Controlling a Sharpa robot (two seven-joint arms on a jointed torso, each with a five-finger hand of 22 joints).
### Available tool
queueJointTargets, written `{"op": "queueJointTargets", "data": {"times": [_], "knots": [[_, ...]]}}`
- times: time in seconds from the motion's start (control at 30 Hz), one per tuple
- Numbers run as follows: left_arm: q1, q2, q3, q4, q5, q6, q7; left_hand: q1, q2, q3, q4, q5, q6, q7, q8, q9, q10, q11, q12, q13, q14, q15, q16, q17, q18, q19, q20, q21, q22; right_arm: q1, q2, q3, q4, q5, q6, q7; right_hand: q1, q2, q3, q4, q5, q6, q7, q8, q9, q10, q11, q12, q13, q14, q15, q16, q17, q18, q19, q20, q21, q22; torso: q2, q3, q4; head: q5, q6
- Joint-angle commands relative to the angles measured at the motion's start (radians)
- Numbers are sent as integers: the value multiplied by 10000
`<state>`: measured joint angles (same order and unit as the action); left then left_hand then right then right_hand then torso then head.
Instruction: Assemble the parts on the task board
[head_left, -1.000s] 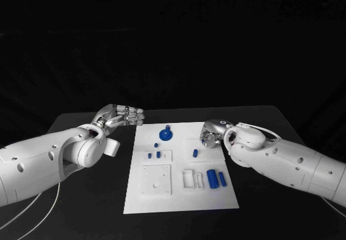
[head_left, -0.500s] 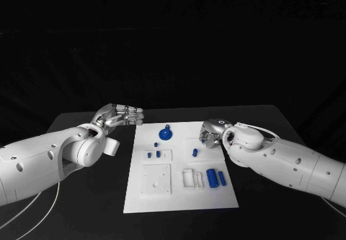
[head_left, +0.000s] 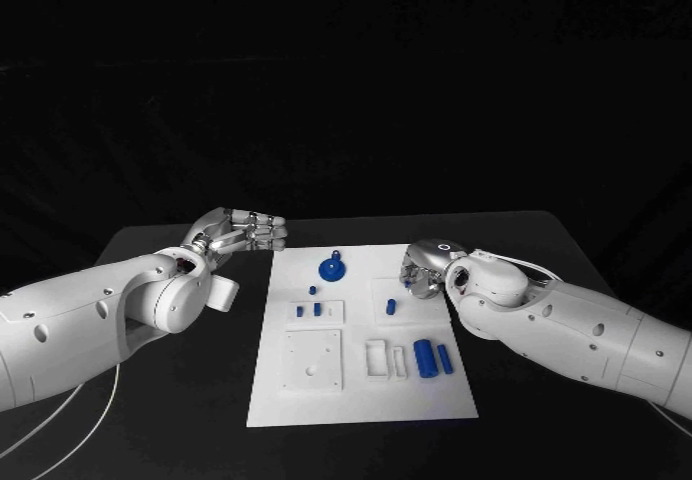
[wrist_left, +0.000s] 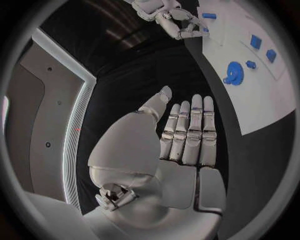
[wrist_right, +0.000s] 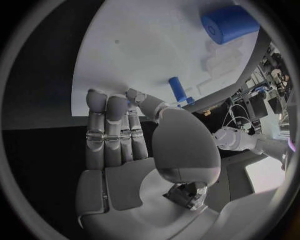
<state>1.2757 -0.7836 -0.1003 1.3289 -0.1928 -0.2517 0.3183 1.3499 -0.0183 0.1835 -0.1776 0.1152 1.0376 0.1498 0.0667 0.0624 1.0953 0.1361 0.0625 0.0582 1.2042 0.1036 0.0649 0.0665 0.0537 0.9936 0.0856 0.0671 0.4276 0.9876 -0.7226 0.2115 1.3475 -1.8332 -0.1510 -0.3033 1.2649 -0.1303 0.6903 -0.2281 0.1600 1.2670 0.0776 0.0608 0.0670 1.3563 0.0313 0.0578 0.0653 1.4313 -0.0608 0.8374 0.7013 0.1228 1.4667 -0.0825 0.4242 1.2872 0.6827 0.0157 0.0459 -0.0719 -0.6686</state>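
Observation:
The white task board (head_left: 361, 400) lies mid-table. On it are a blue gear-like part (head_left: 332, 268) at the far end, small blue pegs (head_left: 309, 309), a standing blue peg (head_left: 389, 306) and a thick blue cylinder (head_left: 424, 357) beside a thinner one (head_left: 444, 360). My right hand (head_left: 423, 265) hangs over the board's far right edge; a small blue part (head_left: 418, 283) shows between its thumb and fingers (wrist_right: 129, 103). My left hand (head_left: 242, 232) hovers off the board's far left corner, fingers straight, holding nothing (wrist_left: 181, 135).
White raised blocks and recesses (head_left: 312, 360) sit on the near half of the board. The black table (head_left: 159, 400) spreads on both sides, and a thin white cable (head_left: 87, 410) runs under my left arm.
My right hand has closed slightly over the board's far right edge, and a small blue part now shows under its fingers. The left hand has not moved.

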Motion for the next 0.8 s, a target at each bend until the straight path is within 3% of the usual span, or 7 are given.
{"op": "queueJointTargets", "data": {"times": [0.03, 0.13, 0.27, 0.37, 0.57, 0.8], "knots": [[14, 33, 12, -93, 110, 156, 117, 21, 99, -80, -5, 12, -77, -27, -24, 0, -86, 4, -24, -6, 62, -7, -30, 15, -69, 80, -3, 58, -44, 6, -74, 152, 143, 465, -71, -58, -85, -2, 13, 15, 81, 43, 2, 29, 23, 123, -76, 30, -21, 8, -67, -45, 12, 59, 414, -65, 72, 26, -11, 6, 1, 32, -15], [14, 43, 12, -192, 115, 158, 133, 21, 99, -80, -5, 12, -77, -27, -24, 0, -86, 4, -24, -6, 62, -7, -30, 15, -69, 80, -3, 58, -44, 7, -149, 401, 261, 821, -171, -5, -107, 6, -17, 15, 178, 29, 5, 26, 21, 101, -71, 27, -23, 4, -63, -69, 12, 63, 404, -61, 97, 45, -10, 0, -13, 50, -12], [15, 59, 12, -348, 118, 156, 144, 82, 129, -182, -4, 27, -63, -31, -22, 0, -88, 3, -23, -6, 56, -7, -31, 14, -71, 112, -4, 63, -211, 8, -273, 859, 481, 1321, -266, 82, -117, 7, -36, 2, 230, 53, -2, 32, 29, 115, -76, 31, -21, 11, -66, -85, 16, 66, 402, -63, 119, 67, -3, 9, -13, 73, 9], [15, 68, 12, -423, 119, 155, 145, 82, 129, -182, -4, 27, -63, -31, -22, 0, -88, 3, -23, -6, 56, -7, -31, 14, -71, 112, -4, 63, -211, 11, -391, 1044, 680, 1695, -229, 143, -127, 9, -55, 3, 243, 59, -2, 30, 29, 117, -77, 28, -22, 12, -68, -90, 19, 71, 400, -64, 106, 69, -11, 1, -14, 90, 24], [16, 70, 11, -476, 120, 146, 143, 82, 129, -182, -4, 27, -63, -31, -22, 0, -88, 3, -23, -6, 56, -7, -31, 14, -71, 112, -4, 63, -211, 13, -533, 1194, 1109, 2226, -176, 260, -125, 40, -129, -10, 303, 62, -6, 30, 27, 122, -82, 28, -23, 14, -76, -108, 38, 101, 397, -68, 117, 99, 3, -9, -29, 167, 82], [16, 81, 10, -382, 94, 53, 178, 96, 133, -194, -16, 48, -51, -32, -23, 0, -92, 5, -25, -6, 53, -7, -30, 14, -73, 121, -5, 72, -291, 2, -434, 1211, 1767, 2213, -153, 352, -126, 63, -158, -17, 304, 58, -2, 27, 26, 119, -80, 28, -23, 10, -74, -119, 46, 116, 394, -63, 96, 107, 0, -25, -11, 342, 138]]}}
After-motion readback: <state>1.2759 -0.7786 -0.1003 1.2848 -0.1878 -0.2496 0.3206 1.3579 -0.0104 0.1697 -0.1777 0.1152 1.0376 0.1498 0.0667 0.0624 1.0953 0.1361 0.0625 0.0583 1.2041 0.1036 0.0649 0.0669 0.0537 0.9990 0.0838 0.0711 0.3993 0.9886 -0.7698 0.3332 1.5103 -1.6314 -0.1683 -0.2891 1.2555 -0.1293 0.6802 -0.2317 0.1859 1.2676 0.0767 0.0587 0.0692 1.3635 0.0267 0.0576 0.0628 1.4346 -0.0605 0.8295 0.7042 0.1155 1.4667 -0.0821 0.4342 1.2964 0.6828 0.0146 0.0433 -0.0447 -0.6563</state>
